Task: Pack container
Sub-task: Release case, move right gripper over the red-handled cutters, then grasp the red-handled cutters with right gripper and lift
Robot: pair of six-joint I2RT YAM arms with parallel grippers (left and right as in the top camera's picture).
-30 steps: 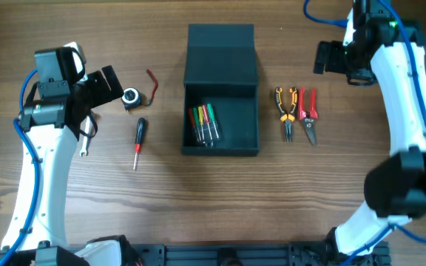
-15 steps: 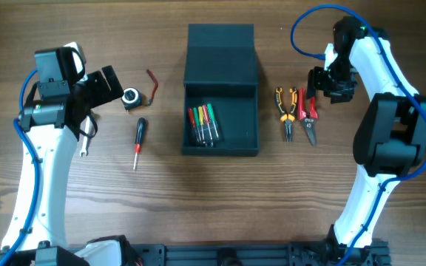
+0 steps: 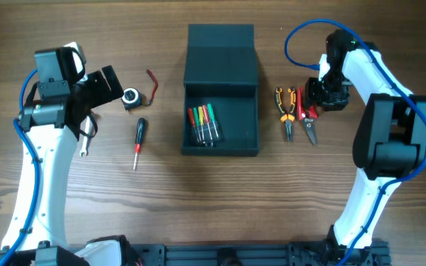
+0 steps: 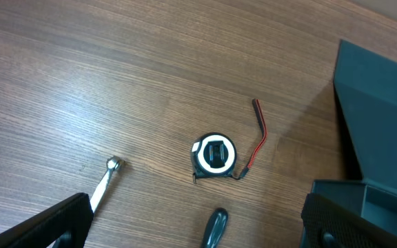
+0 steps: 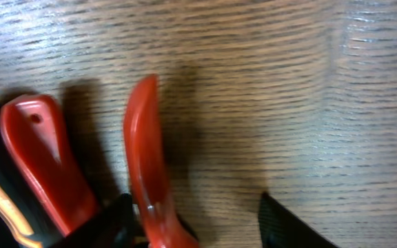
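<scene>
The dark teal-grey container [image 3: 248,117] stands at table centre with its flap lid [image 3: 220,48] open toward the back. Several coloured screwdrivers [image 3: 204,124] lie inside it. My right gripper [image 3: 318,100] is low over the handles of the red pliers [image 3: 309,122]. In the right wrist view its fingers [image 5: 198,224] are open and straddle one red handle [image 5: 145,151]. My left gripper [image 3: 103,85] is open and empty beside the tape measure [image 3: 130,97]. In the left wrist view its fingers [image 4: 198,222] are wide apart above the tape measure [image 4: 214,156].
Orange-and-black pliers [image 3: 285,111] lie left of the red ones. A black-and-red screwdriver [image 3: 138,139] and a silver tool [image 3: 85,145] lie left of the container. The container's edge [image 4: 378,117] shows in the left wrist view.
My right arm has swung from the far right corner in and down onto the red pliers' handles. The left arm and the objects have not moved.
</scene>
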